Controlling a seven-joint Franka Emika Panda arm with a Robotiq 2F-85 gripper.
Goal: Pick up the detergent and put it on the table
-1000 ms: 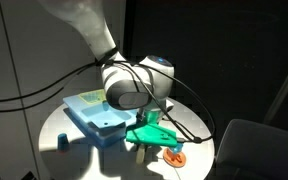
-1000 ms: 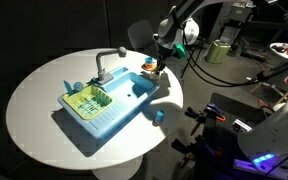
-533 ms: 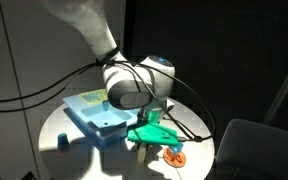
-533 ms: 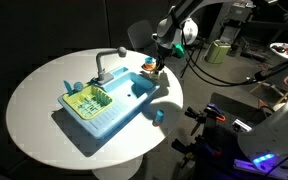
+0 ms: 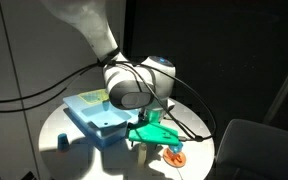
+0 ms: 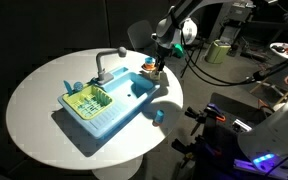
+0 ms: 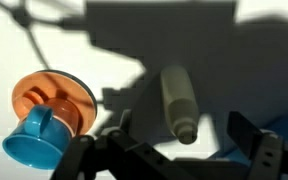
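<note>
Gripper point(image 7: 166, 150) is released: jaws wide apart, nothing in them, fingers on either side of the detergent point(image 7: 179, 100) without touching it. Detergent is on the bare white table point(image 7: 274, 80), outside the tray point(image 6: 109, 120), near the orange-blue toy point(image 7: 46, 115) but apart from it. My read is that placement looks done, since the tabletop is where the task wants the bottle and the open jaws leave it free. It appears to stand upright. In the wrist view its long axis runs up from the table, narrow top pointing up toward the gripper, base away. In one exterior view I can make it out under the arm.
</note>
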